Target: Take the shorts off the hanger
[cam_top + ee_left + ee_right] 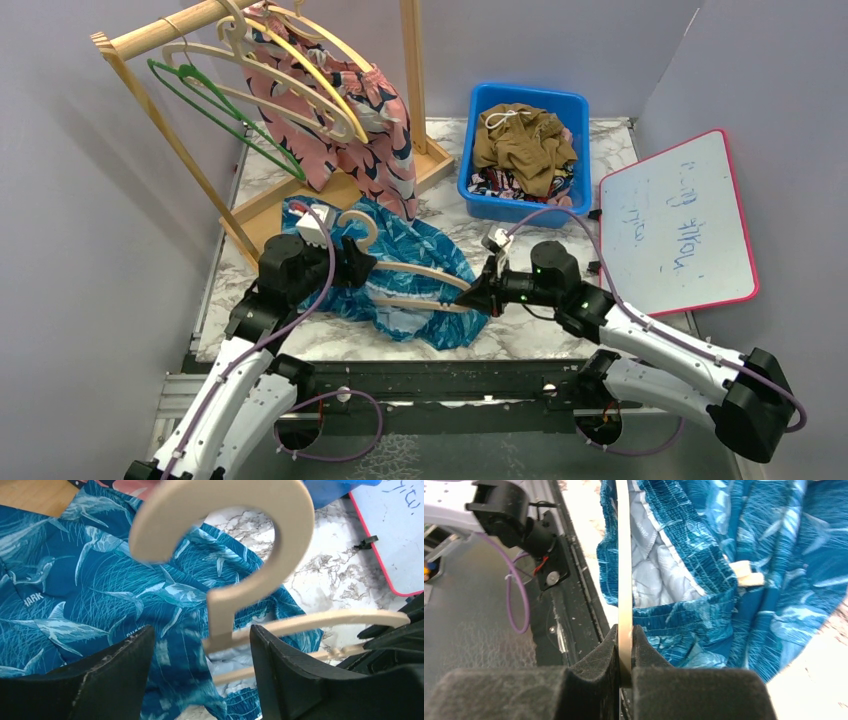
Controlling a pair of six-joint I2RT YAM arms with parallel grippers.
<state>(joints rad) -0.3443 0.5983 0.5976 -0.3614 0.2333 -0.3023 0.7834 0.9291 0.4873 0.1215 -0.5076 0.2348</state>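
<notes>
A robot lab booth: plain grey walls (pixel 70 250) enclose a marble-patterned table (pixel 520 345).

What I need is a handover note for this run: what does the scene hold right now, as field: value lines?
left gripper: open, fingers either side of the wooden hanger neck
right gripper: shut on the hanger's end
teal shorts: on the table under the hanger; whether still threaded on it is unclear
pink patterned shorts: hanging on the rack
blue bin: holds olive-brown shorts on top
</notes>
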